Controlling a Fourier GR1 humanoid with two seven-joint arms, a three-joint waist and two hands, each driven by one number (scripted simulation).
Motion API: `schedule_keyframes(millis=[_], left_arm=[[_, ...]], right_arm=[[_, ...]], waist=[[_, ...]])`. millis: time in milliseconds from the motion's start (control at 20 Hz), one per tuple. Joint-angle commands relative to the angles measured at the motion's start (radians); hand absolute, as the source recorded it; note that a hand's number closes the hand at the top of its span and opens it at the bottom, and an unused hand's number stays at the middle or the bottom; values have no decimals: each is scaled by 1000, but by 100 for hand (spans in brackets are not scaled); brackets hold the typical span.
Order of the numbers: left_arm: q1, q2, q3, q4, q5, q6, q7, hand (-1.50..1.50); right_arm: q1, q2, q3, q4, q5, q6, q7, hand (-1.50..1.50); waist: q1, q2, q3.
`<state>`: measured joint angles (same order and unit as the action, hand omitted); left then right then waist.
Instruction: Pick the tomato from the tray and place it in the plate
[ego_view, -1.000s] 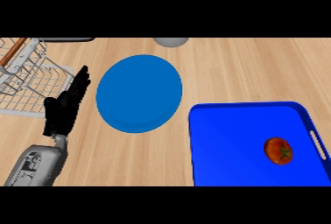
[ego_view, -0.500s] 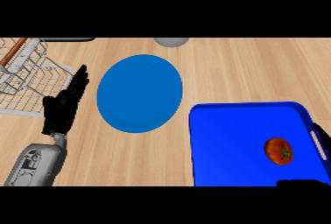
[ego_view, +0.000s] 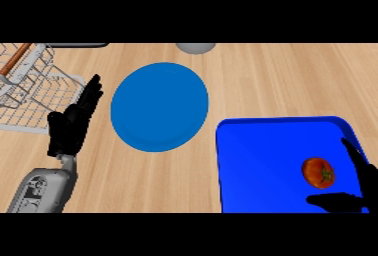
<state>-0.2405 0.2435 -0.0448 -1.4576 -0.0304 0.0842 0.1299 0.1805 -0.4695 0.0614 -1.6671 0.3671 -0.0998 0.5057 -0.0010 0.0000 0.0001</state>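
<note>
The tomato (ego_view: 317, 172) lies in the tray (ego_view: 258, 160), near its right edge and well apart from the plate (ego_view: 159, 106); the right robot hand (ego_view: 362, 175) enters at the lower right corner, fingers just to the right of the fruit and thumb below it, spread apart and clamped on nothing; the left robot hand (ego_view: 72, 127) rests open, fingers up, at the left, between the wire rack (ego_view: 29, 85) and the plate.

The tomato is round and smooth-skinned, red-orange with a dark green stem mark; if one finger nudges it before the thumb meets it, it will likely roll across the slick tray floor; an off-centre squeeze could push it out sideways. The tray is a glossy deep-blue rectangle with rounded corners and a raised rim; that rim sits close to the fingers, so they may catch on it. The way to the plate crosses the rim and bare table (ego_view: 280, 80), pale and wood-grained; the plate is round, blue, smooth and shallow, so a tomato released off-centre might roll off its edge.
</note>
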Motion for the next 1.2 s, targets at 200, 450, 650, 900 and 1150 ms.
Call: schedule_keyframes(millis=[200, 450, 650, 900, 1150], left_arm=[[-95, -8, 76, 137, -4, -46, -51, 0], [18, -54, 29, 21, -61, -8, -41, 0], [-22, -40, 69, 34, -46, -53, -8, 0], [-42, -51, 70, 67, -47, -43, -19, 0], [-36, -51, 34, 14, -52, -67, 1, 0]], right_arm=[[-21, 81, -20, 126, 60, 13, -109, -150], [17, 92, -52, 84, 147, -53, -128, 150], [-100, 96, -119, 199, 141, -13, -173, 150], [-181, 83, 17, 173, 294, 18, -92, 150], [-373, 26, 190, 244, 429, 204, -70, 150]], waist=[[-4, 1, 0], [-3, -1, 0], [-1, 0, 0], [6, 2, -1], [48, 2, -1]])
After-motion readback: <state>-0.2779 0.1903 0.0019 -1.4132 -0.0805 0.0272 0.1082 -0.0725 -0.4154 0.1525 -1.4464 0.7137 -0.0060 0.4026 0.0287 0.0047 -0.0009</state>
